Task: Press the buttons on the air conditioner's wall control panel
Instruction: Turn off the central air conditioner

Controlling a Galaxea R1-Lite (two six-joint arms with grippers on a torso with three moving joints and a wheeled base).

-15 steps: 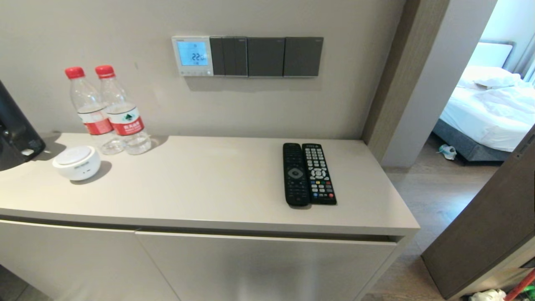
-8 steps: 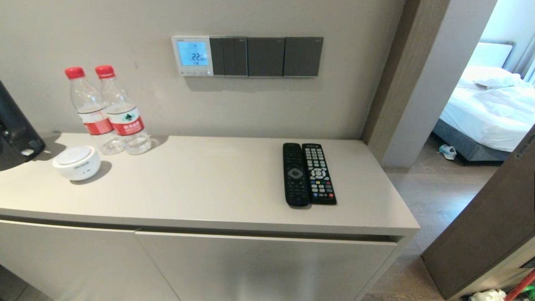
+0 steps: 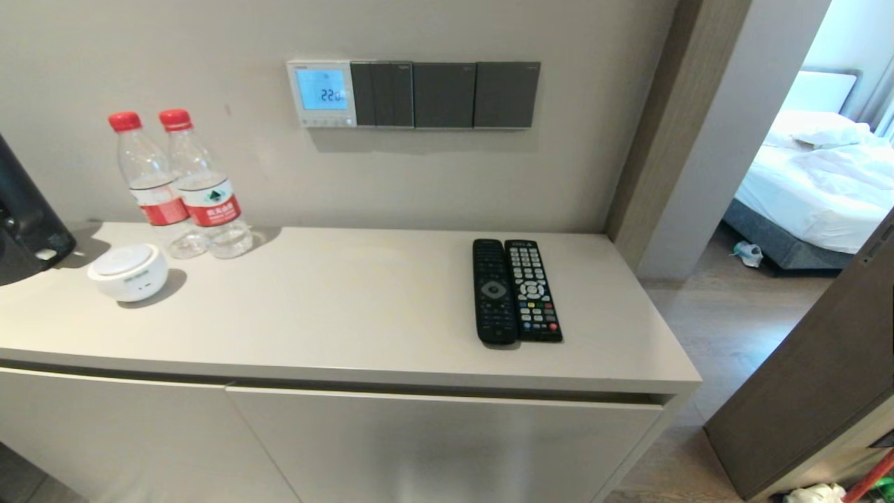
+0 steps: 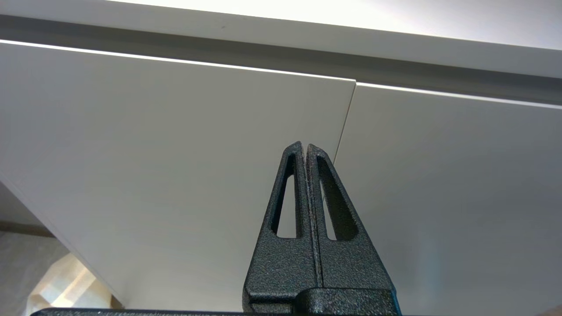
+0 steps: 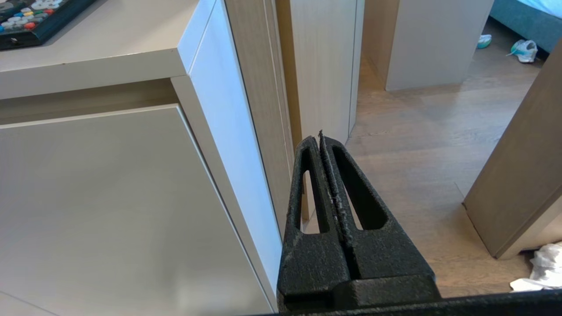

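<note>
The white wall control panel (image 3: 321, 93) hangs on the wall above the cabinet, its screen lit blue with digits. A row of tiny pale buttons (image 3: 323, 121) runs along its bottom edge. Neither gripper shows in the head view. My left gripper (image 4: 305, 147) is shut and empty, low in front of the cabinet doors. My right gripper (image 5: 320, 138) is shut and empty, low beside the cabinet's right front corner, over the wooden floor.
Three dark grey switch plates (image 3: 445, 95) sit right of the panel. On the cabinet top (image 3: 349, 307) stand two water bottles (image 3: 185, 185), a white round device (image 3: 128, 271) and two remotes (image 3: 515, 290). A black object (image 3: 24, 216) is at far left. A doorway opens at right.
</note>
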